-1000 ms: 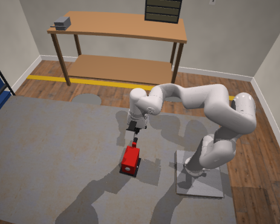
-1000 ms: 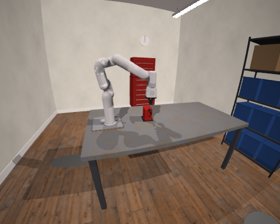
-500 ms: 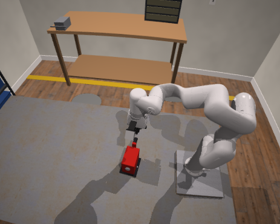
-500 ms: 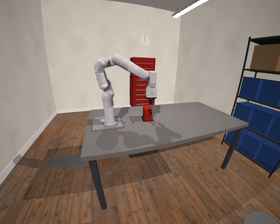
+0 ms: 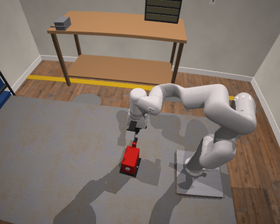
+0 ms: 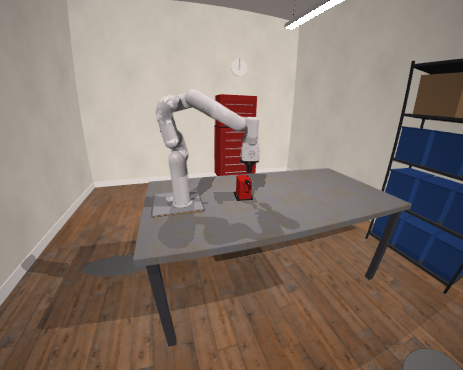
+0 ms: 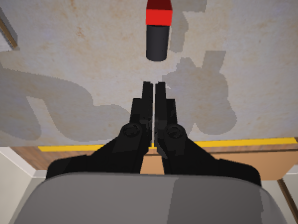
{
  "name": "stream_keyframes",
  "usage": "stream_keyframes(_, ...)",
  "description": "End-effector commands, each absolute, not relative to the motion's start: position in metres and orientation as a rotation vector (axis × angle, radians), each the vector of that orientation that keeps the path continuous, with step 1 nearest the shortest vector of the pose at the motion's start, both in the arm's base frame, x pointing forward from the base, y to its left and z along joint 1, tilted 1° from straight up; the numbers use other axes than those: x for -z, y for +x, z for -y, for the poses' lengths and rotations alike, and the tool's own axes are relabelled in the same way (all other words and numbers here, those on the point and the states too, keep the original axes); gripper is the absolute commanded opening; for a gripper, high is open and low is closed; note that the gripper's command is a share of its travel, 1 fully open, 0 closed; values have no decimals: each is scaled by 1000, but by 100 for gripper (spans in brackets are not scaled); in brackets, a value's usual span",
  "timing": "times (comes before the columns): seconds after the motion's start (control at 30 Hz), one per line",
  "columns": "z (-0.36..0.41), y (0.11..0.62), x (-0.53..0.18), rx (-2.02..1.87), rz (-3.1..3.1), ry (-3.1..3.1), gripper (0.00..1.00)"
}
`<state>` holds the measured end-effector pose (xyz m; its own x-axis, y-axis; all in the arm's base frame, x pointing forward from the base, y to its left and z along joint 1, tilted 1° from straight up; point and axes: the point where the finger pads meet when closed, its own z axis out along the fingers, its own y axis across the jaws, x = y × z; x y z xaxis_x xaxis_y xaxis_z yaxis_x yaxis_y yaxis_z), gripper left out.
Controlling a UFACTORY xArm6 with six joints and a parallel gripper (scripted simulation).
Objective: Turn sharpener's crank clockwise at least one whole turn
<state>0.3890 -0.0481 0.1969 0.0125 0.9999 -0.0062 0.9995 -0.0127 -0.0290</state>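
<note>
Fingers pressing together on nothing, hovering short of dark knob [image 7: 157, 41] at 12 o'clock in wrist view. Top and exterior views both showing red sharpener [image 5: 130, 159] sitting on counter [image 5: 51, 145].

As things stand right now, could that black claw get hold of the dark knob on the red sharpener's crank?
Probably not yet. The gripper is shut on nothing, fingers pressed together, and the knob lies beyond its tips, apart from them. Nothing stands between them, so it could likely reach the knob on the sharpener, but it would have to open first.
</note>
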Motion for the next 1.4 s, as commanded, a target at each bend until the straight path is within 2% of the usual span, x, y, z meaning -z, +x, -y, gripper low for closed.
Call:
stream_keyframes(0.0, 48, 390, -198, -34, 2270, -2151, 0)
stream_keyframes(0.73, 48, 390, -198, -25, 2838, -1299, 0)
stream_keyframes(1.37, 49, 390, -198, -15, 3082, -473, 0)
